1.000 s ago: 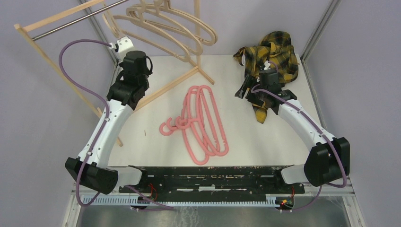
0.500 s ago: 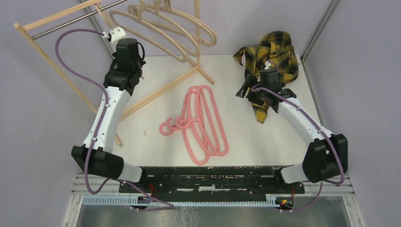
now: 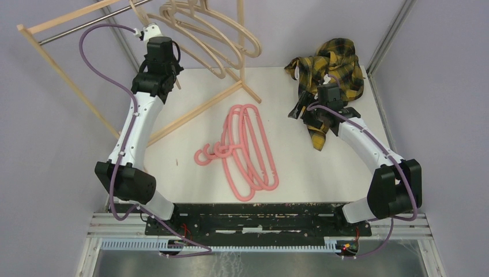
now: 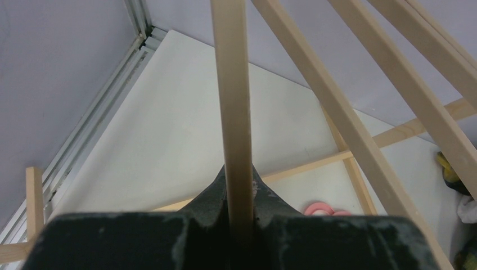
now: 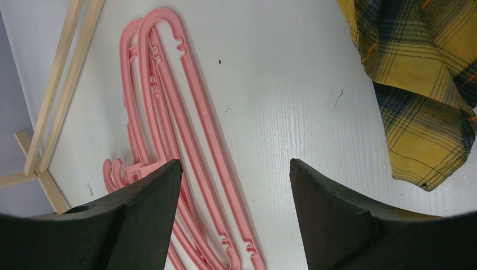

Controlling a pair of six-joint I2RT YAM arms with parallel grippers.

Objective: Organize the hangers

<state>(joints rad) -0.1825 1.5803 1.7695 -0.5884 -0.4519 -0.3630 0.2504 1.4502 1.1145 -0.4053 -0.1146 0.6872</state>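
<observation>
Nearest, the pink hangers lie nested flat on the white table: smooth, glossy plastic loops with their hooks to the left. Just beyond them the right gripper hovers between the pinks and the crumpled plaid shirt, fingers spread wide and empty. Farther back, the left gripper has moved level in the last second toward the metal rail of the wooden rack. It is clamped tight on one thin beige hanger, while the rest of the beige hangers dangle alongside. I'd guess that one is being hung.
</observation>
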